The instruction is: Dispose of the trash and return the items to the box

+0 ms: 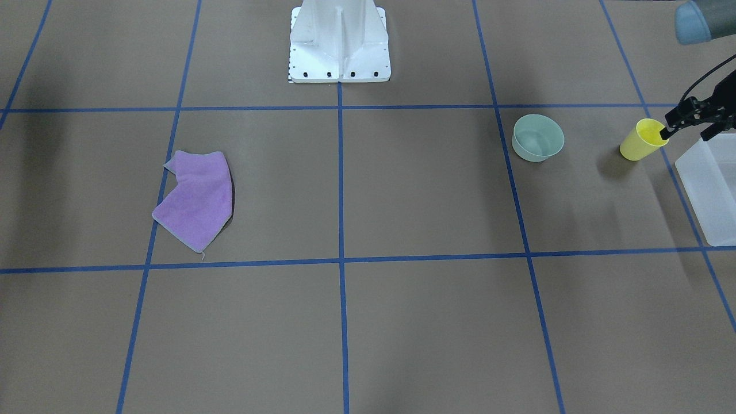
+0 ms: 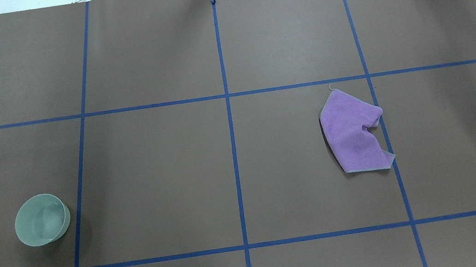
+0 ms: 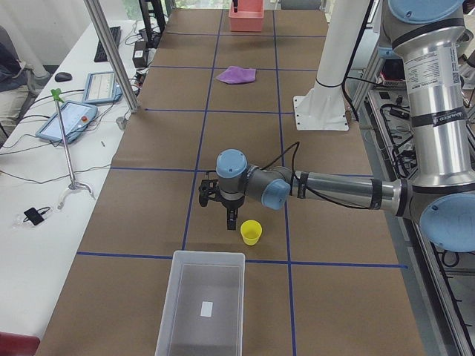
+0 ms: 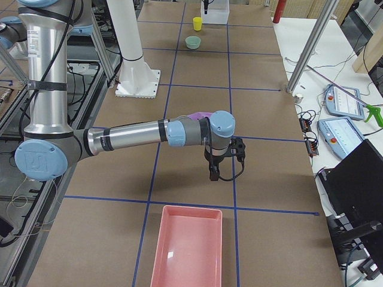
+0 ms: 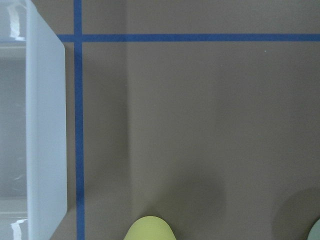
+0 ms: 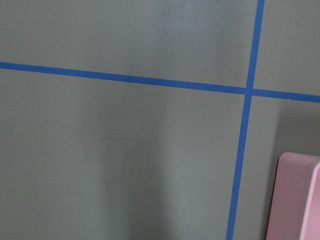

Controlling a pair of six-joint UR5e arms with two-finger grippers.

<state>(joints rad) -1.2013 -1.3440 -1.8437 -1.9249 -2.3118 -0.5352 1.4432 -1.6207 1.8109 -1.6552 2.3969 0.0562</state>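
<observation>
Brown counter [image 1: 402, 190]: yellow cup [image 1: 641, 141] was recorded upright just beside the left tool [image 1: 685, 135], jaws spread, nothing gripped.

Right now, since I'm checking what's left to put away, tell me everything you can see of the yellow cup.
The yellow cup is plain, smooth, bright plastic, tapering to a narrower base, and looks empty. It stands open end up on the brown table, between the green bowl and the white box, outside the box. The open left tool is above and to the side of it, clear of its rim.
</observation>
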